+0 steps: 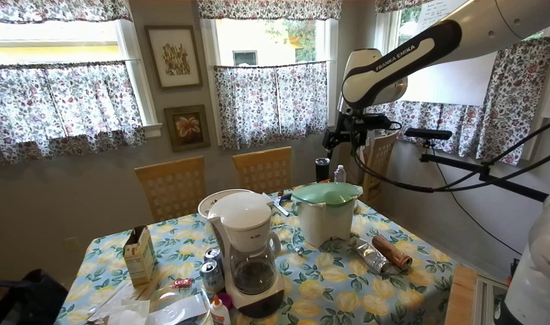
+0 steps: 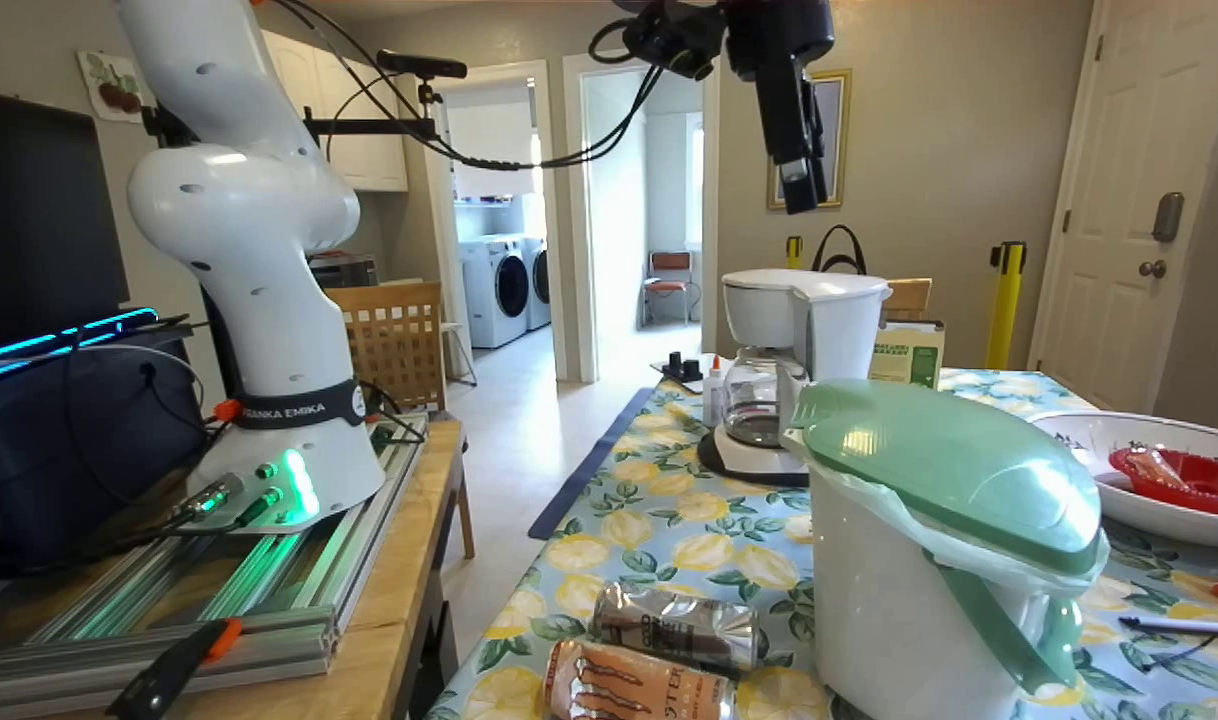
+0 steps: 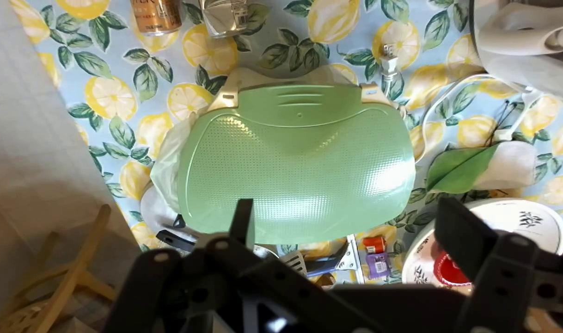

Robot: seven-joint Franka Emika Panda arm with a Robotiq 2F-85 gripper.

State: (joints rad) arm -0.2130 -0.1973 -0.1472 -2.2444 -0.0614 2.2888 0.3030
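Hovering with fingers [image 3: 464,236] spread wide, holding nothing, well above a green-lidded bin [image 1: 325,216] and higher than a white bowl [image 2: 1159,523].

A light-blue cloth [image 1: 338,293] printed with lemons and leaves covers the table [image 2: 659,515]. A white bin [image 1: 324,225] with a green lid [image 1: 325,193] stands on it, an orange can [image 2: 629,685] and a silver can [image 2: 674,625] lying side by side near its base. By the white coffee maker [image 1: 248,225] stand two upright cans [image 1: 212,275] and a glue bottle [image 1: 219,312]; a cardboard box [image 1: 138,259] stands further off, and a wide white bowl [image 3: 531,219] sits near the bin.
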